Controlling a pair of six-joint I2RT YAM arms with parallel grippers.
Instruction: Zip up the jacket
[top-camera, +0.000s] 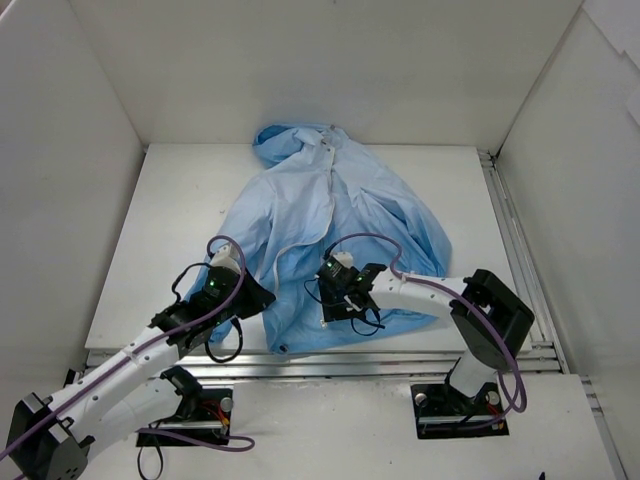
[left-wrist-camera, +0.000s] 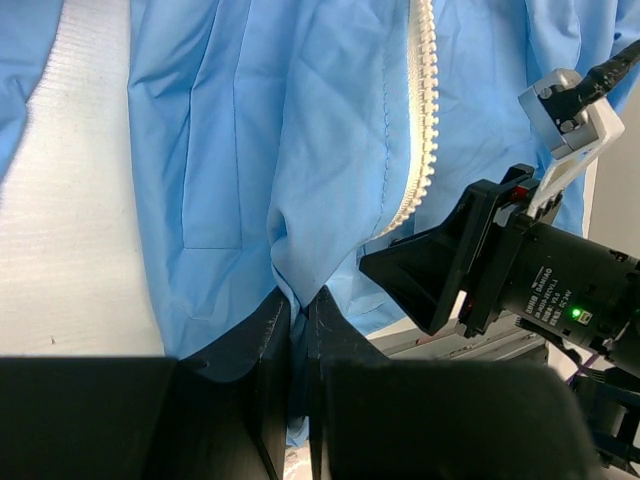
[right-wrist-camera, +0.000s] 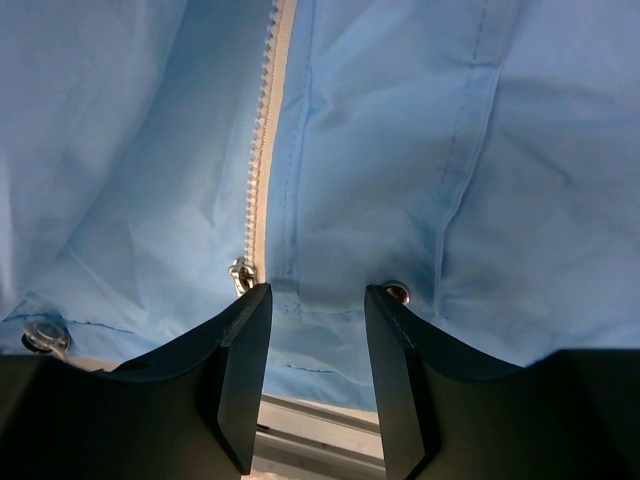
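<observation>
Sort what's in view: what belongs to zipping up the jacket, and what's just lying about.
For the job: jacket; white zipper; zipper slider; left gripper, shut on the jacket's fabric; right gripper, open beside the slider.

Just there: table; aluminium rail; white walls.

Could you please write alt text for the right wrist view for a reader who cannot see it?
The right gripper, jaws open, is poised over the jacket hem, with the white zipper and its slider beside one fingertip.
</observation>
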